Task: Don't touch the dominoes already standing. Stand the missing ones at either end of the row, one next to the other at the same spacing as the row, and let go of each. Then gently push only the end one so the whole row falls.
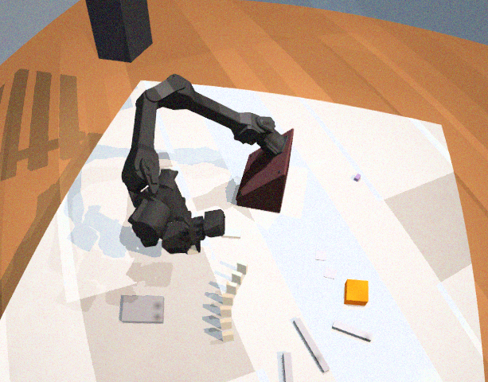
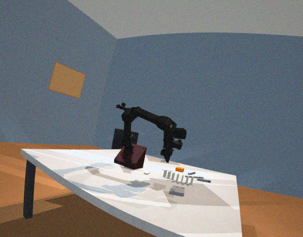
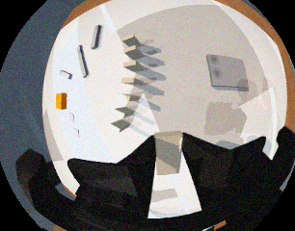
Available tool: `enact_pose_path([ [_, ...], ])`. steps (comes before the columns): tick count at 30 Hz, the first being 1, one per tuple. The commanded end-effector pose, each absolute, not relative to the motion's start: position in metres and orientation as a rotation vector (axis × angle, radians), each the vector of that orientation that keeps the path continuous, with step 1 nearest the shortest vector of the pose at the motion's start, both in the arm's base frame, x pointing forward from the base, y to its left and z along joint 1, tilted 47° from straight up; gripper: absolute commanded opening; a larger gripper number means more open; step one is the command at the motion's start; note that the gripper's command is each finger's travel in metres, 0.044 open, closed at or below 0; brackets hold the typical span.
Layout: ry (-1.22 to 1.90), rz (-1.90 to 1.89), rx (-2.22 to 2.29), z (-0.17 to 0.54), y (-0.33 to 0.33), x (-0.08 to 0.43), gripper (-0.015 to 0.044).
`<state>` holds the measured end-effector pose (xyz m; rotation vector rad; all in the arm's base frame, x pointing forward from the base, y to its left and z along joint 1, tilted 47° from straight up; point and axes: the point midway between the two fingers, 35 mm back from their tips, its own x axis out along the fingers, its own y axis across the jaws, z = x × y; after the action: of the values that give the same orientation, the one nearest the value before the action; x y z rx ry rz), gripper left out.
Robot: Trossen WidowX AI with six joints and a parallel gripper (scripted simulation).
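Domino (image 3: 169, 153) held, wrist view; exterior hides it

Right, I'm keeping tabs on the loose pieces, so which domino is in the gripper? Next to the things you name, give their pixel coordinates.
The pale domino (image 1: 193, 250) (image 3: 168, 153) between the fingers of the gripper (image 1: 194, 247) (image 2: 167, 161) (image 3: 167, 138); the loose domino (image 1: 233, 236) (image 2: 146, 173) lies flat, and the row (image 1: 227, 298) (image 2: 173, 176) (image 3: 131, 64) stands upright.

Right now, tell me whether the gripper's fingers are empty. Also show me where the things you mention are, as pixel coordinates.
No, the wrist view shows a pale domino (image 3: 168, 156) held between the gripper's dark fingers.
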<state>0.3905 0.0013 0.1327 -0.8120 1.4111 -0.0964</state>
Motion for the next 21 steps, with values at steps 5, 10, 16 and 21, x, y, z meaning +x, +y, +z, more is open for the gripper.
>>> enact_pose_path([
  [5, 1.339, 0.004, -0.721, 0.119, -0.003, 0.394, 0.0107],
  [10, 1.275, 0.065, -0.673, 0.112, -0.005, 0.398, 0.0107],
  [16, 1.185, 0.133, -0.629, 0.108, -0.008, 0.402, 0.0107],
  [21, 1.101, 0.186, -0.604, 0.106, -0.011, 0.404, 0.0107],
])
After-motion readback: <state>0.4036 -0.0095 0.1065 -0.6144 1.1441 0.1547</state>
